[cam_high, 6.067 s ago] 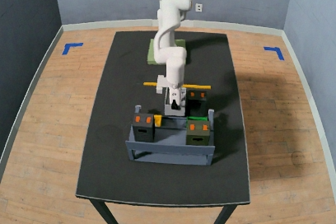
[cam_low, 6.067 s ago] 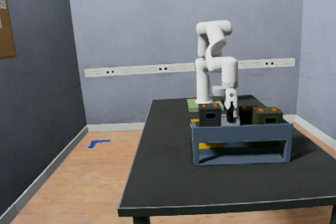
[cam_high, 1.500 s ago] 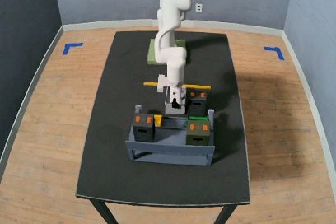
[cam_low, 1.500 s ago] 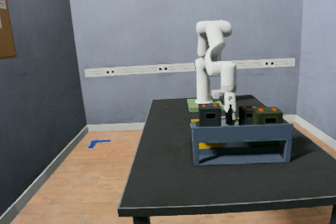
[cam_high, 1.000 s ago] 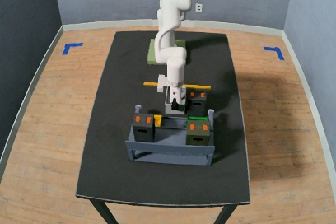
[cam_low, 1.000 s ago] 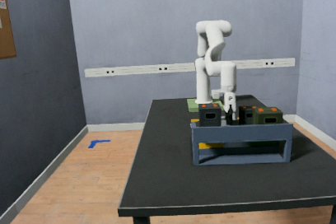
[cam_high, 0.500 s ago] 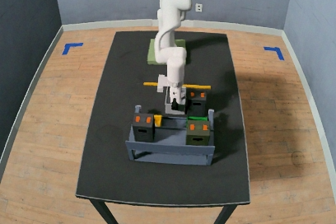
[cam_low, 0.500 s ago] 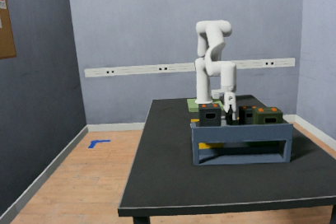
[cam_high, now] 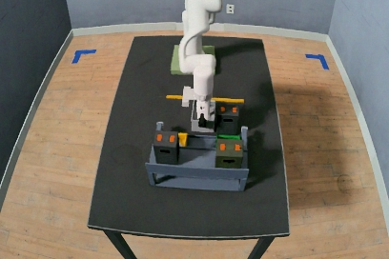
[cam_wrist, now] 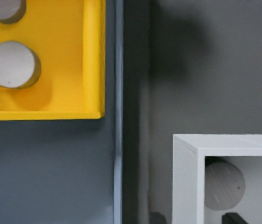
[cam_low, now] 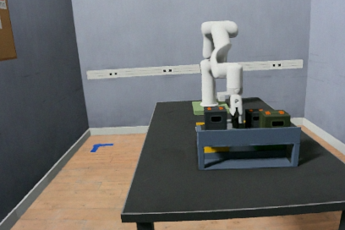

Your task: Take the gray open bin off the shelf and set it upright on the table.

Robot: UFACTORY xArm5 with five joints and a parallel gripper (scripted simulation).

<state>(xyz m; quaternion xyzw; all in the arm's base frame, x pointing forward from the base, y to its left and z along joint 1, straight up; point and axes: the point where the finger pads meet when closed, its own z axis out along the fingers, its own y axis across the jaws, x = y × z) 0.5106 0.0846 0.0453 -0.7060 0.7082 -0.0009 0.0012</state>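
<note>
The gray open bin (cam_high: 196, 123) (cam_wrist: 187, 175) stands on the table behind the blue-grey shelf (cam_high: 197, 172) (cam_low: 247, 136), between the other bins. In the wrist view a grey cylinder (cam_wrist: 224, 186) lies inside it. My gripper (cam_high: 204, 120) (cam_low: 235, 117) points straight down over the bin's rim, fingers partly open with nothing between them. Two dark fingertips show at the bottom edge of the wrist view, one left of the bin's white wall and one inside the bin.
On the shelf stand a dark bin (cam_high: 165, 146) (cam_low: 216, 118) at the left, a black bin (cam_high: 229, 115) (cam_low: 254, 117) at the back right, an olive bin (cam_high: 229, 152) (cam_low: 275, 119) at the front right, and a yellow bin (cam_high: 182, 138) (cam_wrist: 57, 60) holding grey cylinders. A yellow bar (cam_high: 229, 100) lies behind the shelf.
</note>
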